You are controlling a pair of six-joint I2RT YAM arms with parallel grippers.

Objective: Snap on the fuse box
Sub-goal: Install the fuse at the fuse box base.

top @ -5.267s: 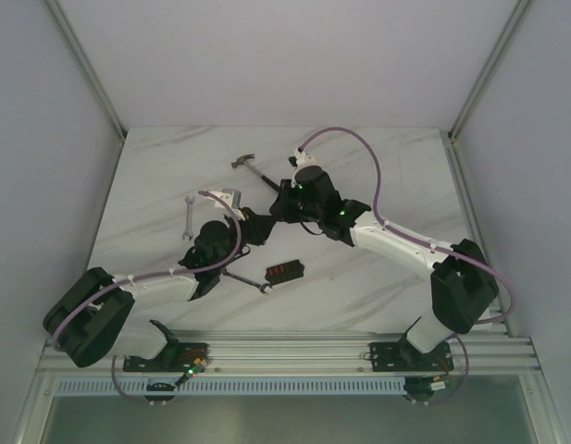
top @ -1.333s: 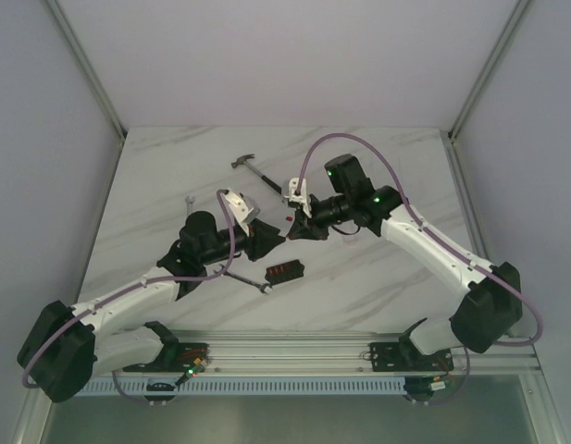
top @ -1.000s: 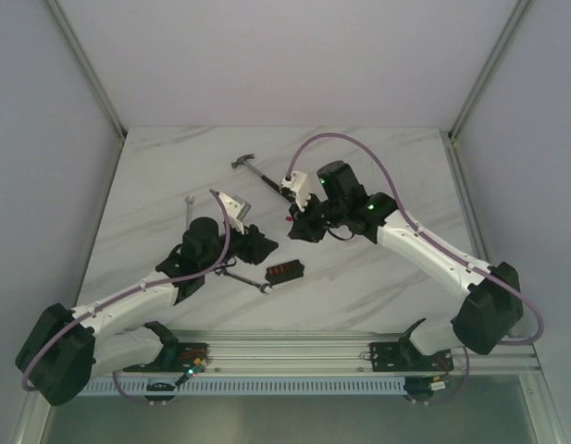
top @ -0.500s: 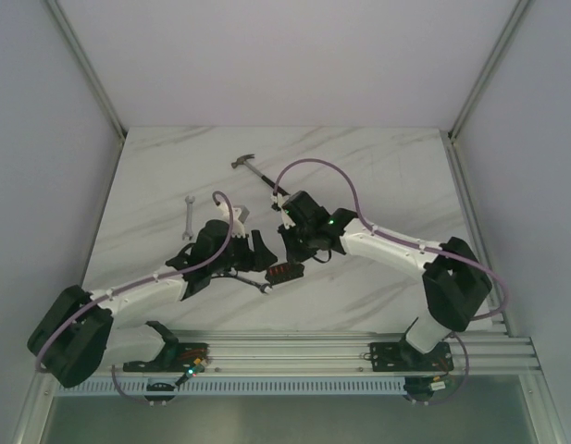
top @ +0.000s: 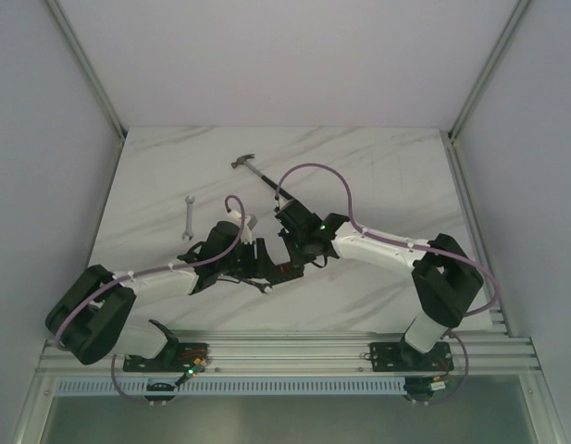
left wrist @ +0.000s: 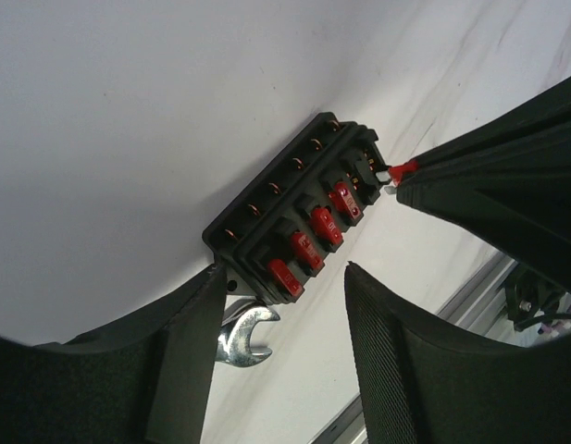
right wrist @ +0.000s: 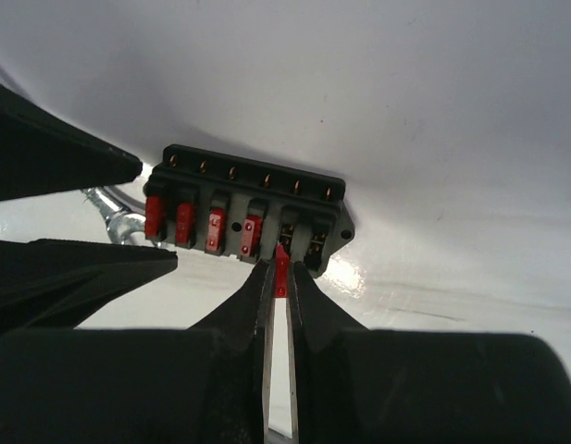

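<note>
The black fuse box [right wrist: 250, 190] lies on the white table with several red fuses seated in a row and two bare slots at one end. My right gripper [right wrist: 281, 270] is shut on a small red fuse [right wrist: 281, 264], whose tip touches the first bare slot. From the left wrist the fuse box [left wrist: 294, 208] shows lengthwise, with the right gripper [left wrist: 403, 180] at its far end. My left gripper [left wrist: 283, 277] is open astride the near end; its left finger [left wrist: 188, 351] touches the box corner and the other stands apart. From above, the box [top: 283, 271] is mostly hidden between both grippers.
A steel wrench [left wrist: 243, 331] lies under the box's near end, by my left fingers. A second wrench [top: 187, 216] lies at the left of the table and a hammer [top: 253, 168] at the back. The aluminium rail [top: 294, 350] runs along the near edge.
The right gripper came down and toward the near edge from the middle of the table to the box with the red fuse. The left gripper came down and toward the near edge to the box's end.
</note>
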